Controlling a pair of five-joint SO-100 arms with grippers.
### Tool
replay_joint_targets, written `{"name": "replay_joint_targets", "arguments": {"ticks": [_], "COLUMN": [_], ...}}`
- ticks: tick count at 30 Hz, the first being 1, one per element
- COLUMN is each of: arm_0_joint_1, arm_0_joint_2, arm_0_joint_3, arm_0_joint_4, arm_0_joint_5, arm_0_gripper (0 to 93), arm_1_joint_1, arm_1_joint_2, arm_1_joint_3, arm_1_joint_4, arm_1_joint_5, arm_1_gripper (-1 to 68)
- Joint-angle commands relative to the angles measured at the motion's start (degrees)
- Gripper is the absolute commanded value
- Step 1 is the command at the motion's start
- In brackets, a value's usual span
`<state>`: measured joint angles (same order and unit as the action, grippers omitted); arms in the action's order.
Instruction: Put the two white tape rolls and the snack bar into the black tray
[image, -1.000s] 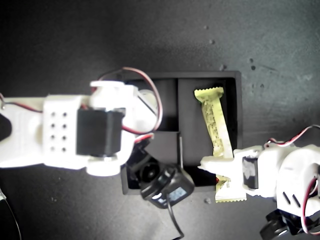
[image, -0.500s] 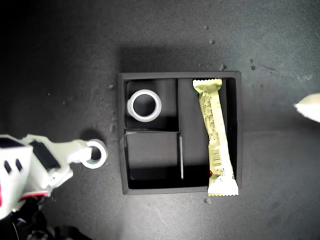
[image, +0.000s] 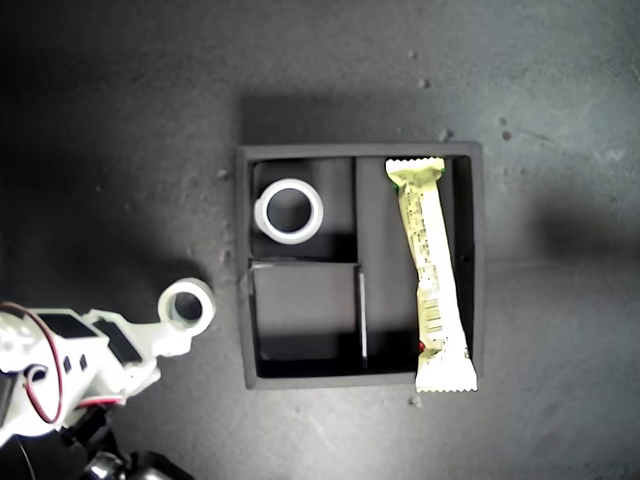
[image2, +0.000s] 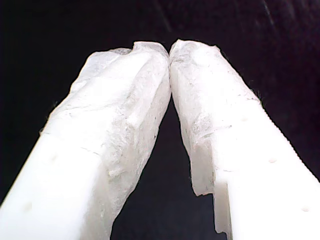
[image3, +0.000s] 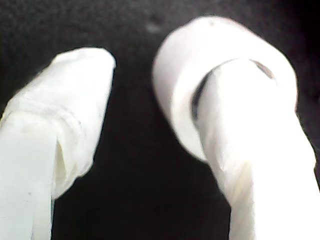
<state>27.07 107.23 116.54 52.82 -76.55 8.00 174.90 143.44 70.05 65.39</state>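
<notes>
**One roll outside the tray, two items inside**

Nearest, at the exterior view's lower left, the second arm reaches over the dark tabletop (image: 120, 150). The second claw (image3: 145, 95) is spread apart, not clamped. One of its fingers (image3: 250, 150) passes through the hole of the smaller tape roll (image: 207, 300), so the ring sits threaded on that finger while the other finger stands clear of it. This roll is just beside the black tray's (image: 243, 260) left wall, outside it.

The snack bar (image: 430, 270) lies lengthwise in the long right compartment, barcode side up. Its near crimped end overhangs the tray's near wall.

Farther back, the wider tape roll (image: 262, 212) lies flat in the far left compartment.

The first claw (image2: 170, 50) shows only in its own wrist view, tips pressed together with nothing between them, over a dark surface.
</notes>
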Motion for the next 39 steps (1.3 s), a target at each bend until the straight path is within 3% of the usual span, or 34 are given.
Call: {"name": "replay_joint_targets", "arguments": {"ticks": [1, 14, 19, 23, 28, 31, 36, 38, 39], "arm_0_joint_1": [-0.97, -5.36, -5.71, -5.98, -6.94, -7.12, -8.96, -10.11, -10.72], "arm_0_joint_2": [-1.85, -5.98, -9.84, -13.36, -12.92, -10.20, -8.70, -10.55, -11.95], "arm_0_joint_3": [-0.09, 2.11, 1.05, -0.35, -1.05, -5.80, -23.20, -32.34, -37.00], "arm_0_joint_4": [-2.37, -4.04, -5.10, -5.10, -3.52, 4.39, 21.80, 27.25, 29.27], "arm_0_joint_5": [0.18, 2.11, 2.02, 1.14, 0.88, 1.67, 6.77, 9.84, 11.25], "arm_0_gripper": [13.1, 13.3, 11.9, 5.4, 0.0, 0.0, 0.0, 0.0, 0.0], "arm_1_joint_1": [-0.53, -6.59, -5.89, -2.90, 2.11, 2.29, -6.94, -9.32, -10.37], "arm_1_joint_2": [4.04, 4.13, 4.13, 6.50, 9.23, 9.23, 9.23, 9.14, 9.05], "arm_1_joint_3": [10.63, 25.75, 28.92, 33.84, 35.51, 35.51, 35.51, 35.51, 35.51], "arm_1_joint_4": [-5.54, -19.86, -21.62, -22.41, -9.32, 1.93, 4.31, 4.31, 4.22], "arm_1_joint_5": [1.58, -1.85, 0.53, 3.34, 10.02, 20.30, 27.77, 27.95, 28.04], "arm_1_gripper": [-0.6, -0.6, -0.5, -0.4, 2.0, 3.9, 6.4, -0.2, -0.2]}}
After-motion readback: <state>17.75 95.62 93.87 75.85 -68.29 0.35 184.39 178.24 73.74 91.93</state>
